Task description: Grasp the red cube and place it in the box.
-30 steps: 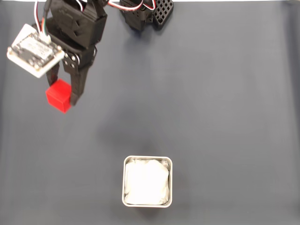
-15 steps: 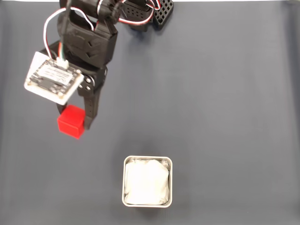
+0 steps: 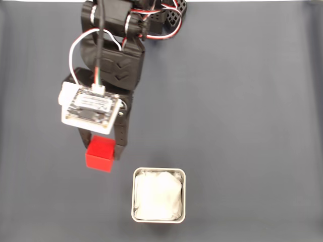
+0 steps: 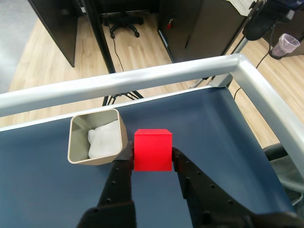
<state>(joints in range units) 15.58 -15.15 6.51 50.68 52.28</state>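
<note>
The red cube (image 3: 100, 155) (image 4: 152, 149) hangs above the dark blue table, clamped between the black fingers of my gripper (image 3: 101, 154) (image 4: 151, 156), which is shut on it. In the fixed view the cube sits just up and to the left of the box (image 3: 158, 171). The box is a pale-rimmed square container with a white wrinkly lining. In the wrist view the box (image 4: 79, 149) lies ahead and to the left of the cube. A white circuit board (image 3: 90, 108) on the wrist hides the upper part of the fingers in the fixed view.
The arm's black base (image 3: 161, 15) stands at the table's top edge in the fixed view. A silver metal rail (image 4: 156, 78) borders the table's far and right sides in the wrist view, with wood floor and an office chair beyond.
The arm has carried the red cube down and to the right in the fixed view, from the upper left to just beside the box's upper left corner. The grip has stayed shut.
</note>
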